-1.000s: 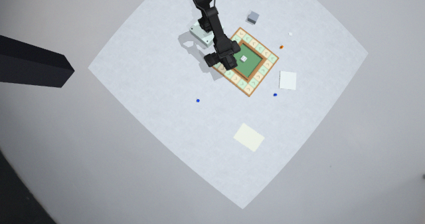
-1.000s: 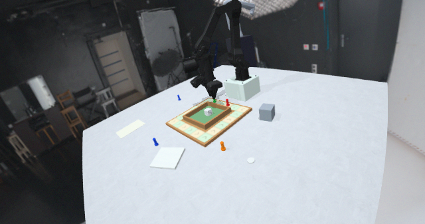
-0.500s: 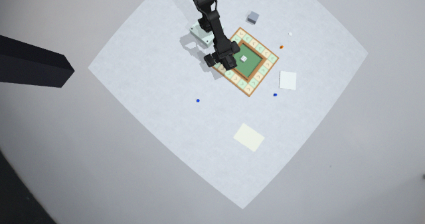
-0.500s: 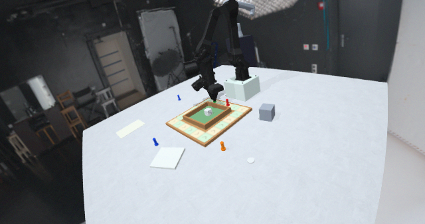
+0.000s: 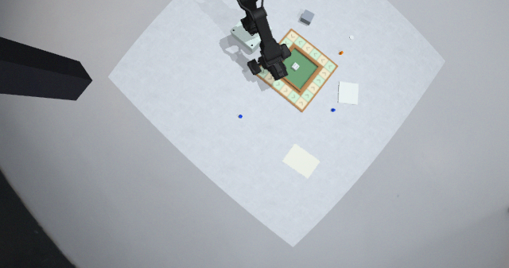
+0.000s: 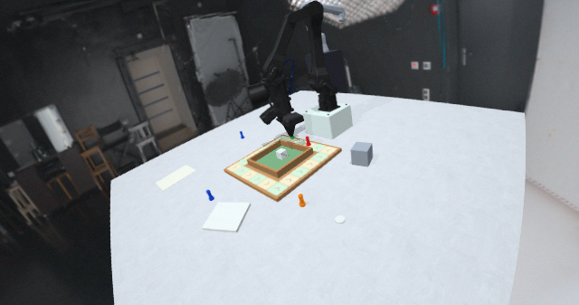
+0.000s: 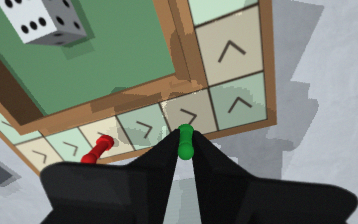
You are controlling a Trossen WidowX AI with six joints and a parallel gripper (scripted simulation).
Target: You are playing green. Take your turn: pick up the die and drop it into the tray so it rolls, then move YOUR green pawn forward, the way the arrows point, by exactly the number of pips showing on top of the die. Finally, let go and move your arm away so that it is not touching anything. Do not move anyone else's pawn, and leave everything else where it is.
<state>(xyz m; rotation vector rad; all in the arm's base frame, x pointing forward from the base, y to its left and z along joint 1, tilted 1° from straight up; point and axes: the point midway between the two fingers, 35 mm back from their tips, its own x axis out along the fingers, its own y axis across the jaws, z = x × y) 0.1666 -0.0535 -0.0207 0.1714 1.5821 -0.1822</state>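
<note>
My gripper point(image 6: 291, 135) point(image 7: 186, 134) is shut on the green pawn point(image 7: 185, 142), with its fingertips around it low over the board's cream square beside the corner square. The red pawn point(image 6: 308, 141) point(image 7: 98, 149) is on the same side of the board point(image 5: 301, 110) point(image 6: 277, 199) point(image 7: 270, 60), a few squares along. The white die point(image 5: 295, 66) point(image 6: 281, 154) point(image 7: 45, 22) lies in the green-floored tray point(image 5: 304, 77) point(image 7: 120, 60). Its top face is partly cut off in the wrist view. In the top view the arm hides the fingertips and both pawns.
A grey block point(image 5: 307, 17) point(image 6: 361, 154), an orange pawn point(image 5: 340, 52) point(image 6: 301, 200) and a white disc point(image 5: 351, 37) point(image 6: 339, 219) are outside the board. Two blue pawns point(image 5: 240, 116) point(image 5: 333, 110), a white square point(image 5: 348, 93) and a cream sheet point(image 5: 301, 161) also lie on the table.
</note>
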